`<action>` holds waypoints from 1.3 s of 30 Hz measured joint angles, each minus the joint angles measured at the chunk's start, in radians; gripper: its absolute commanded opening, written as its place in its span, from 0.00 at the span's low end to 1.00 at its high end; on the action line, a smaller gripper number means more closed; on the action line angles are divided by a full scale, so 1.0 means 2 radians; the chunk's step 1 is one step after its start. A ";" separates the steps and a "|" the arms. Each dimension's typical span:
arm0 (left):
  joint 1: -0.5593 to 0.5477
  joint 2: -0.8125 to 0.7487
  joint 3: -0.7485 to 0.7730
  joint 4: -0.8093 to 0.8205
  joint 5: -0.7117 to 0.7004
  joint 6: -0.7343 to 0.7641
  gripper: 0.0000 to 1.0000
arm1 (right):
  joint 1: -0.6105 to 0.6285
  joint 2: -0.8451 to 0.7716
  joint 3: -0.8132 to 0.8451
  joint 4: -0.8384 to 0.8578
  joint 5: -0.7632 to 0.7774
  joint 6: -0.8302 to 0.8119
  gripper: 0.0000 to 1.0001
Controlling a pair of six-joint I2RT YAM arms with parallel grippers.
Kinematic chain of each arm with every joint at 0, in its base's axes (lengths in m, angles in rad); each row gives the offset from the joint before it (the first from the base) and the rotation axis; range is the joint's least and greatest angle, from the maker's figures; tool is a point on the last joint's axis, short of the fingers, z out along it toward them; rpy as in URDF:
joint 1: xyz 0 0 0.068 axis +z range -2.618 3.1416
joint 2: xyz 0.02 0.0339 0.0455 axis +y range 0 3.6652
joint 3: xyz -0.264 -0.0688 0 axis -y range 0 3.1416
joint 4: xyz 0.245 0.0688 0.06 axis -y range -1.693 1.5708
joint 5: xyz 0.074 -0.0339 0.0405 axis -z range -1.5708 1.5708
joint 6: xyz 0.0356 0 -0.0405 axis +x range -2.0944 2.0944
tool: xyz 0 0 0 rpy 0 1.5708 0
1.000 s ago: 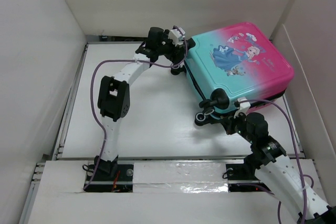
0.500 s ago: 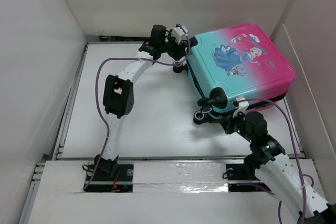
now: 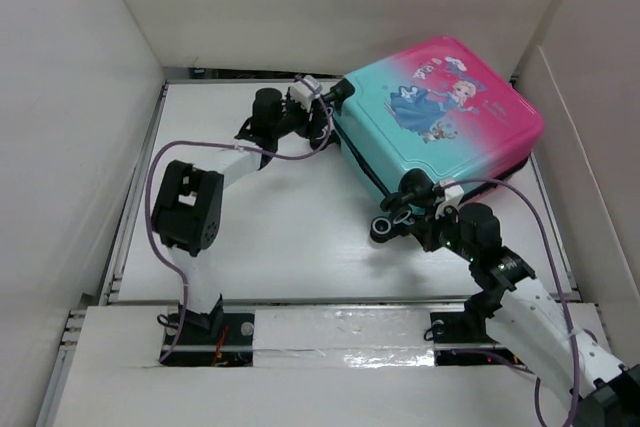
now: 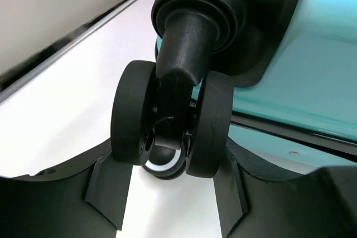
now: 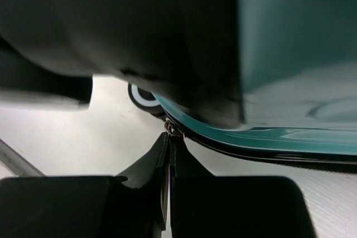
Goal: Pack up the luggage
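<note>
Grasps corner wheel (image 4: 134, 112) of luggage (image 3: 440, 117) with left gripper (image 4: 170, 171). Clenches right gripper (image 5: 168, 137) tight at black zipper trim (image 5: 268, 151). Finds luggage closed, lying flat, far-right on table (image 3: 290, 217).

Left gripper (image 4: 167, 165): my jaws clamp a caster wheel (image 4: 133, 115); arm stretched forward.
Right gripper (image 5: 168, 151): my fingertips pressed together.

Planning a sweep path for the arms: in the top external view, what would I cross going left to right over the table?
Left arm's elbow joint → left gripper → luggage → side wall. The right gripper overlaps the luggage's span, so it is left out of the order.
</note>
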 measured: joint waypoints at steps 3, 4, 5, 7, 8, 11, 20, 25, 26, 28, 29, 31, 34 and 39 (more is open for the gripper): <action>0.007 -0.064 -0.102 0.057 -0.031 -0.029 0.00 | -0.001 0.032 0.020 0.003 -0.003 -0.005 0.00; 0.009 -0.080 -0.124 0.067 -0.041 -0.036 0.00 | -0.001 0.039 0.024 0.003 -0.003 -0.007 0.00; 0.009 -0.091 -0.141 0.076 -0.048 -0.043 0.00 | -0.001 0.041 0.027 0.003 -0.001 -0.010 0.00; 0.009 -0.105 -0.165 0.093 -0.054 -0.057 0.00 | -0.001 0.038 0.029 0.001 0.005 -0.014 0.00; 0.009 -0.111 -0.175 0.103 -0.054 -0.064 0.00 | -0.002 0.035 0.029 -0.002 0.008 -0.015 0.00; 0.008 -0.141 -0.226 0.140 -0.056 -0.096 0.00 | -0.005 0.039 0.036 -0.015 0.012 -0.022 0.00; -0.008 -0.250 -0.344 0.160 -0.099 -0.165 0.00 | -0.003 0.058 0.019 0.042 0.011 -0.003 0.00; -0.031 -0.253 -0.355 0.176 -0.153 -0.188 0.00 | 0.060 0.066 -0.044 0.174 0.084 0.048 0.00; -0.031 -0.253 -0.358 0.184 -0.160 -0.194 0.00 | 0.081 0.081 -0.047 0.197 0.113 0.052 0.00; -0.033 -0.253 -0.364 0.198 -0.181 -0.207 0.00 | 0.133 0.124 -0.047 0.244 0.191 0.049 0.00; -0.034 -0.253 -0.369 0.204 -0.181 -0.213 0.00 | 0.156 0.150 -0.047 0.272 0.212 0.047 0.00; -0.043 -0.253 -0.376 0.215 -0.201 -0.224 0.00 | 0.197 0.201 -0.044 0.332 0.290 0.056 0.00; -0.053 -0.253 -0.376 0.220 -0.210 -0.234 0.00 | 0.248 0.265 -0.041 0.412 0.393 0.032 0.00; -0.068 -0.255 -0.376 0.214 -0.216 -0.240 0.00 | 0.300 0.356 -0.024 0.504 0.546 -0.003 0.00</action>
